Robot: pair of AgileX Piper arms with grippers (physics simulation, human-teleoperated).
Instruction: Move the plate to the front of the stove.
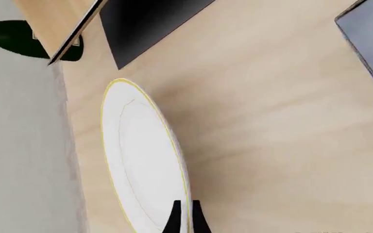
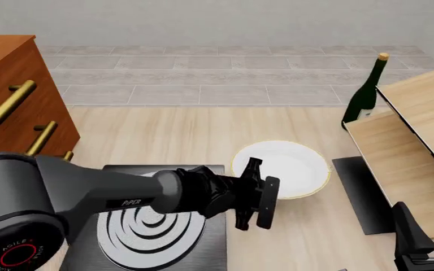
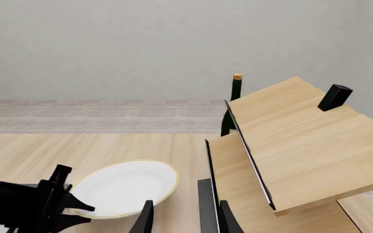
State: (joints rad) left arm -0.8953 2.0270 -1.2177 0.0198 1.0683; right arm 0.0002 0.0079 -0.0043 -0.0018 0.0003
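Observation:
The white plate (image 2: 293, 166) with a thin gold rim lies on the wooden table just right of the stove (image 2: 151, 232), a black slab with silver ring burner. My left gripper (image 2: 248, 172) reaches across the stove and is shut on the plate's left rim. In the left wrist view its two black fingertips (image 1: 186, 218) pinch the rim of the plate (image 1: 141, 155). The right wrist view shows the plate (image 3: 125, 187) with the left gripper (image 3: 83, 209) at its edge. My right gripper (image 2: 428, 226) stands open at the front right, apart from the plate, its fingers (image 3: 146, 218) wide.
A tilted wooden shelf unit (image 2: 420, 141) fills the right side, with a black mat (image 2: 356, 192) under its edge and a green wine bottle (image 2: 364, 96) behind it. A wooden dresser (image 2: 13, 96) with brass handles stands at the far left.

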